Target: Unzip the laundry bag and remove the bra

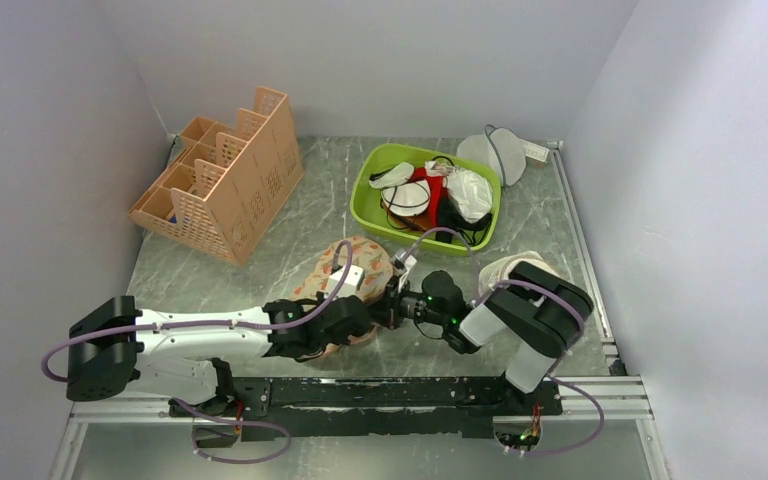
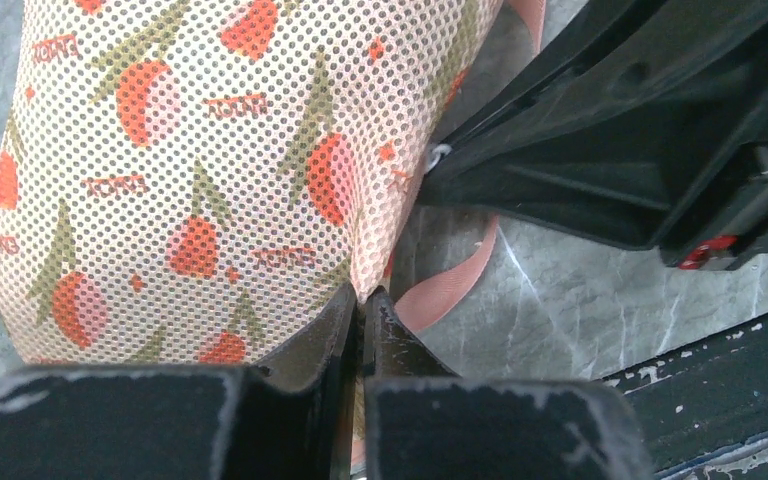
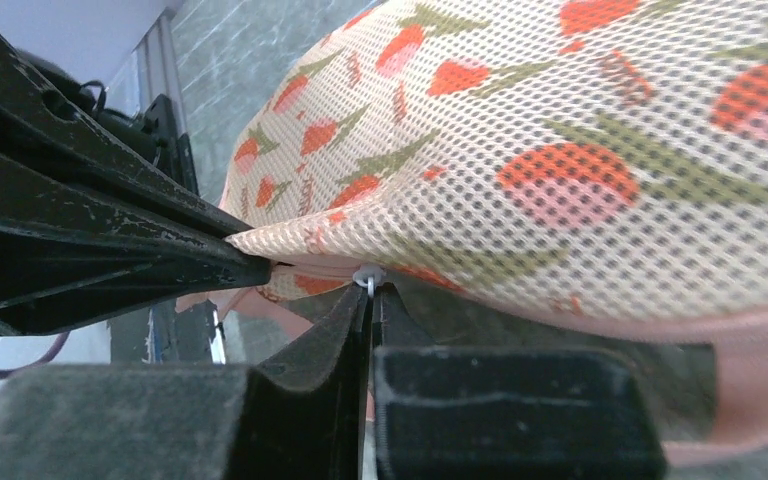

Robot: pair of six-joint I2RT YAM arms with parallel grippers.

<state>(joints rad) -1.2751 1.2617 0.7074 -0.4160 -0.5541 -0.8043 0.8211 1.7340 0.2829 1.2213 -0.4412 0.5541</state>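
The laundry bag (image 1: 348, 268) is a beige mesh pouch with red-and-green print and pink trim, lying on the marble table in front of the arms. In the left wrist view my left gripper (image 2: 363, 300) is shut on the bag's (image 2: 200, 170) near edge fabric. In the right wrist view my right gripper (image 3: 371, 288) is shut on the small white zip pull (image 3: 367, 275) at the bag's (image 3: 580, 150) edge. The two grippers meet tip to tip at the bag's near right end, left gripper (image 1: 368, 322), right gripper (image 1: 396, 303). The bra is hidden.
An orange slotted organiser (image 1: 222, 180) stands at the back left. A green bin (image 1: 368, 190) at the back centre holds mixed garments. A round white mesh pouch (image 1: 493, 153) leans behind it. A beige disc (image 1: 505, 267) lies under the right arm. The metal rail (image 1: 360, 392) runs along the near edge.
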